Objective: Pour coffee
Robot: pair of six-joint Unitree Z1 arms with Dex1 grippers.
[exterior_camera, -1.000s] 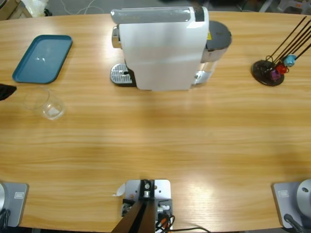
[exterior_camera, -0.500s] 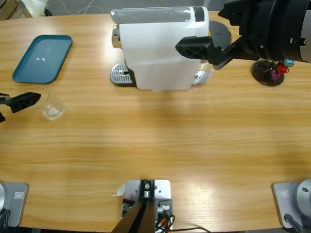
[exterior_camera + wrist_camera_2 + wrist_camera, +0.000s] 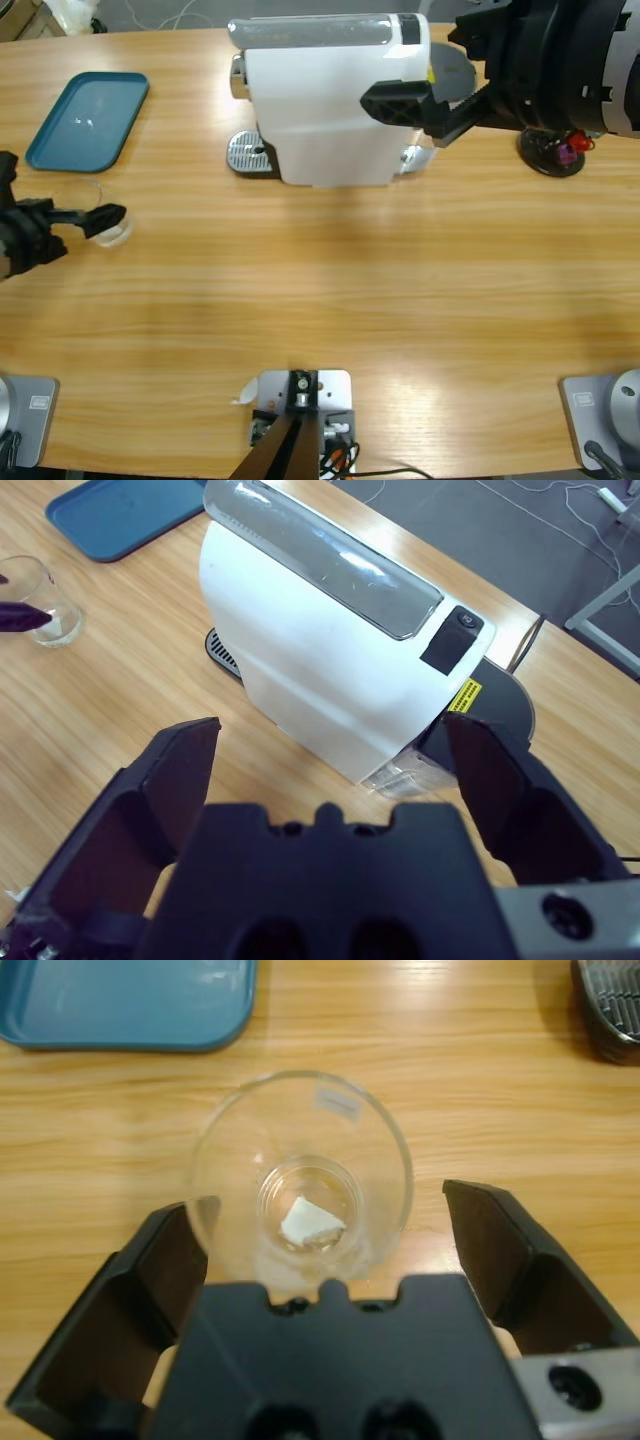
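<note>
Item: clear glass tumbler, upright on the tabletop near the blue tray; no coffee discernible inside. Our left gripper, beside it a second ago, now brackets it, fingers spread, not touching. Right gripper, fingers spread, has arrived over the white coffee machine. Grasp looks imminent.

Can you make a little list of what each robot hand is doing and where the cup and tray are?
left gripper: open, jaws either side of the glass tumbler
right gripper: open, above the white coffee machine, holding nothing
tumbler: upright on the table
blue tray: beyond the tumbler, apart from it
capsule stand: right of the machine
</note>
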